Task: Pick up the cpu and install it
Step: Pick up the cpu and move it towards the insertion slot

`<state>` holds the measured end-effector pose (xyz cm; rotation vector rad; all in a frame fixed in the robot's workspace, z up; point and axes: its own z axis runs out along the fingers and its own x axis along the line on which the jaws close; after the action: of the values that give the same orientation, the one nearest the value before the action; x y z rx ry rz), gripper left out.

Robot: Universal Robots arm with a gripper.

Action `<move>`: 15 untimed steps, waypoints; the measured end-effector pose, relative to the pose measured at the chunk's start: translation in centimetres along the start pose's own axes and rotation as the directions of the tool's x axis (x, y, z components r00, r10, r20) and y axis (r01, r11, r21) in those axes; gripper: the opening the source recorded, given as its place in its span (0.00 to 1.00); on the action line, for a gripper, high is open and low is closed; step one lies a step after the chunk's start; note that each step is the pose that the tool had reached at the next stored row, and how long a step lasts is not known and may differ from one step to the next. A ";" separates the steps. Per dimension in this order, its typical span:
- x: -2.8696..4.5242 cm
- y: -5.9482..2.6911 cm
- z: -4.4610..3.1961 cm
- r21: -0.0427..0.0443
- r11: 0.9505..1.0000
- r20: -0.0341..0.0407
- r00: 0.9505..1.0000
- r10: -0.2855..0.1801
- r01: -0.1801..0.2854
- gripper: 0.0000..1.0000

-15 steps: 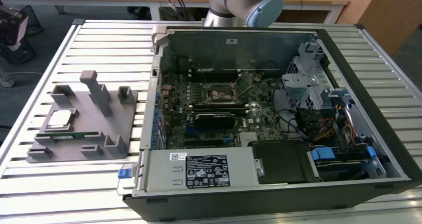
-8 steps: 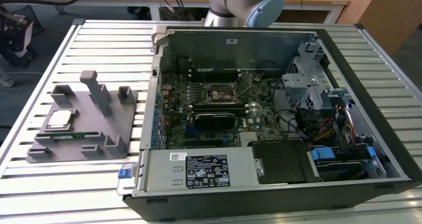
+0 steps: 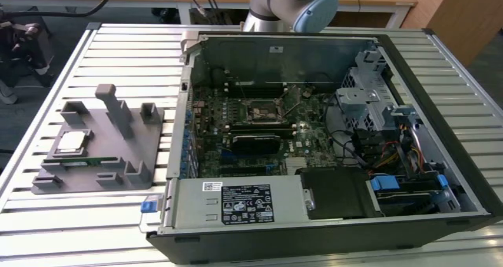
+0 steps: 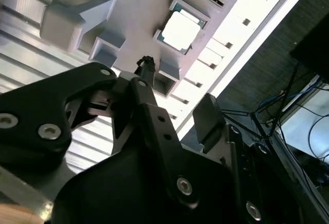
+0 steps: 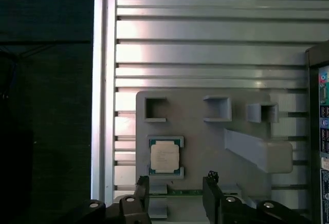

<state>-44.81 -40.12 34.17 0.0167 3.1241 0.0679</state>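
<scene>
Resting flat in a shallow square pocket of the grey holder [image 3: 88,181], the cpu [image 3: 72,142] lies with its shiny metal top upward. The low walls of the pocket hem in its corners. I judge that they keep the chip square and in a known spot, so it can be gripped by its edges.

In the first wrist view the claw [image 5: 176,193] hangs well above the holder. Its two dark fingers [image 5: 211,192] stand apart with nothing between them, so it is open and empty. The cpu [image 5: 164,156] lies just past the fingertips, not between them, so the chip looks untouched.

A narrow green memory stick [image 3: 88,160] stands on edge in a slot of the holder, just beside the cpu's pocket. That keeps it clear of the chip.

The holder sits on the slatted metal desk [image 3: 79,231]. The open computer case [image 3: 314,237] lies just beside the holder, on the exterior view's right. Its side is off, so the black-framed socket [image 3: 260,109] on the board faces up, well apart from the holder.
</scene>
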 end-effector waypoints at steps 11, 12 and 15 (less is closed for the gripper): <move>0.14 -0.56 1.98 0.000 1.000 -0.002 1.000 -0.008 0.008 0.71; 0.16 -0.57 2.16 0.000 1.000 -0.002 1.000 -0.008 0.008 0.71; 0.16 -0.61 2.69 0.000 1.000 -0.002 1.000 -0.008 0.008 0.71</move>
<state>-44.94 -40.61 31.45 0.0035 3.1262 0.0680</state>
